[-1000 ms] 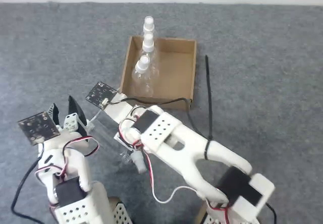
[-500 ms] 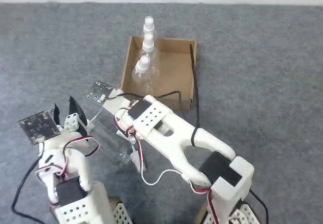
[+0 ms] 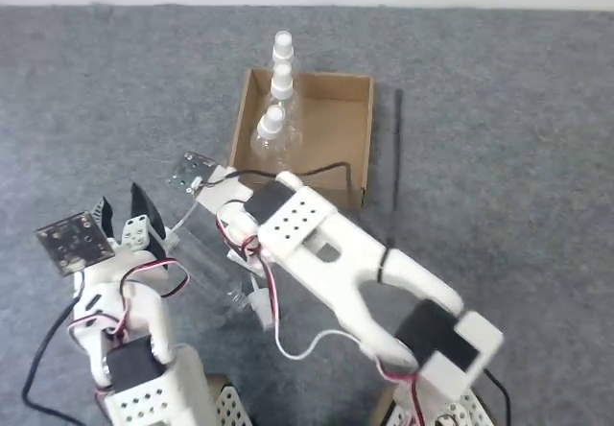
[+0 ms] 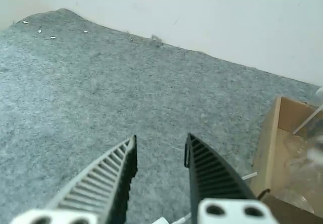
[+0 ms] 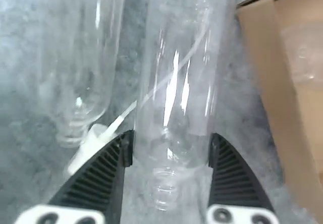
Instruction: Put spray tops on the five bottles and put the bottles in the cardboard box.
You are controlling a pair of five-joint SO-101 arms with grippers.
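Right arm (image 3: 317, 244) has shifted, hiding the clear bottle (image 5: 181, 72) its tool (image 5: 169, 134) clasps; left tool (image 4: 160, 137) gapes empty.

No readable print, label or number anywhere: not on the bottle (image 5: 176, 82) between the right pincer (image 5: 170, 139) jaws, nor on the cardboard box (image 3: 368, 129) just beyond it.

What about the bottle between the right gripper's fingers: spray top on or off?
Off: the bottle shows a bare threaded neck.
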